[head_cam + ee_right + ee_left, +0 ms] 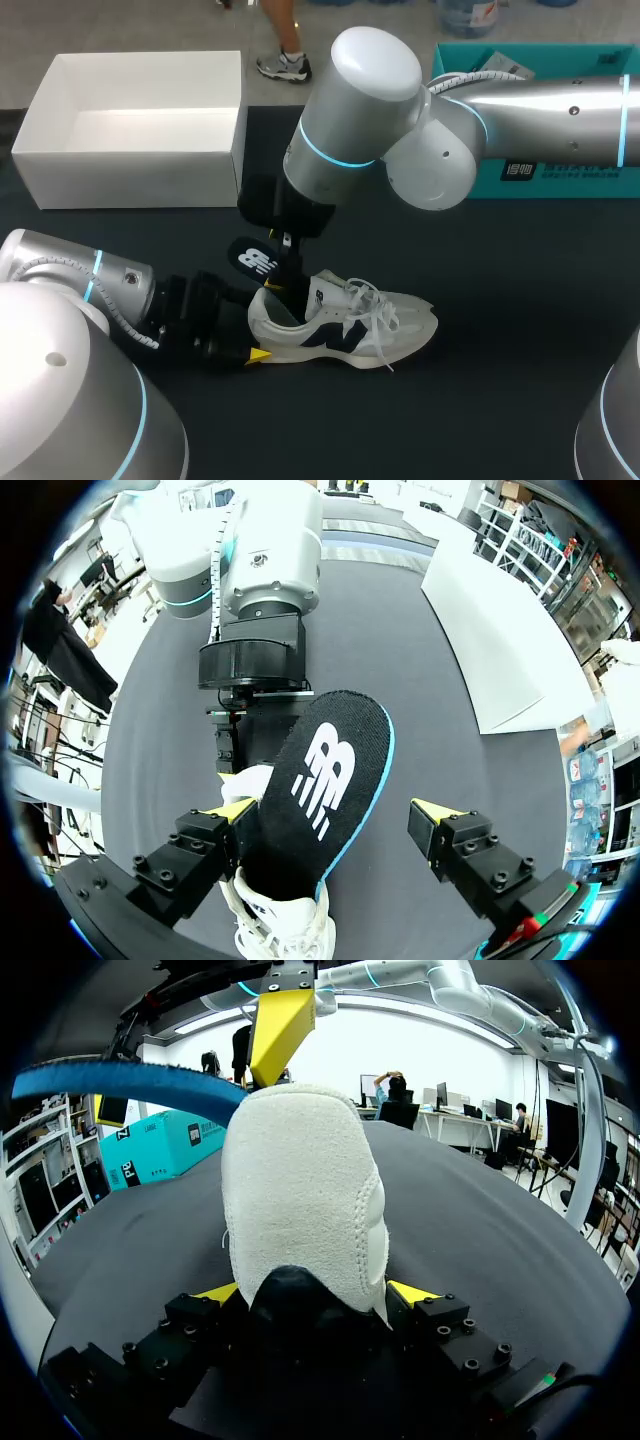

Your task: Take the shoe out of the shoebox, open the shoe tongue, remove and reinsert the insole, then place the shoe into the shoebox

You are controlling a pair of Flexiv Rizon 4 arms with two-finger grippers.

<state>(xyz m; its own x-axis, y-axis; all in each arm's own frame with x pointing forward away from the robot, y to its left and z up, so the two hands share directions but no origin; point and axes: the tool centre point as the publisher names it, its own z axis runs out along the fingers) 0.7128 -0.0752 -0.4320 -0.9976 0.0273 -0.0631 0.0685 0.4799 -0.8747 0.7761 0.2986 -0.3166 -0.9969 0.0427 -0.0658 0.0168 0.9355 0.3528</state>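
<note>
Shoe [300, 1190] heel rough suede; insole [325, 780] matt black fabric; tabletop [500, 380] matt dark; shoebox [130, 180] smooth white card

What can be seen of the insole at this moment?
The insole is a thin, foam-looking piece, black on top with a white logo, blue along its edge and underside. Its lower end goes into the opening of the white shoe; its heel end sticks up and out over the shoe's heel, tilted. It lies between the open fingers of the right gripper: one touches its edge, the other stands apart.
</note>
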